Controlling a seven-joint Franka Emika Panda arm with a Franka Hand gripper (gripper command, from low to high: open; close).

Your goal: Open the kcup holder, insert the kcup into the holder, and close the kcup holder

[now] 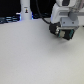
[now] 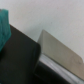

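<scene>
The arm reaches down from above at the far edge of the table [image 1: 35, 55], toward the far corner on the exterior view's right, and its white wrist housing leans so that the gripper [image 1: 61, 34] points down and a little toward the table's middle. That lean suits a low approach to something that sits on the surface, as a drawer front would.

Below the gripper sits a dark, blocky mass with a patch of green against it. I take the dark part for the kcup holder [image 1: 59, 31], though the exterior view is too soft to show its drawers or handles. The green patch is the padding on the gripper's fingers.

In the wrist view a black rounded body [image 2: 20, 60] fills the lower part, with a teal shape [image 2: 4, 30] at one edge and a pale flat panel [image 2: 57, 50] next to the black (possibly an opened drawer, possibly only a reflection). Nothing there settles whether the fingers are spread or closed, so I cannot tell the gripper's state.

A tall white bottle-shaped object [image 1: 25, 10] stands well apart along the far edge, toward the exterior view's left, clear of the arm's work. My guess is that the drawer step is in hand.
</scene>
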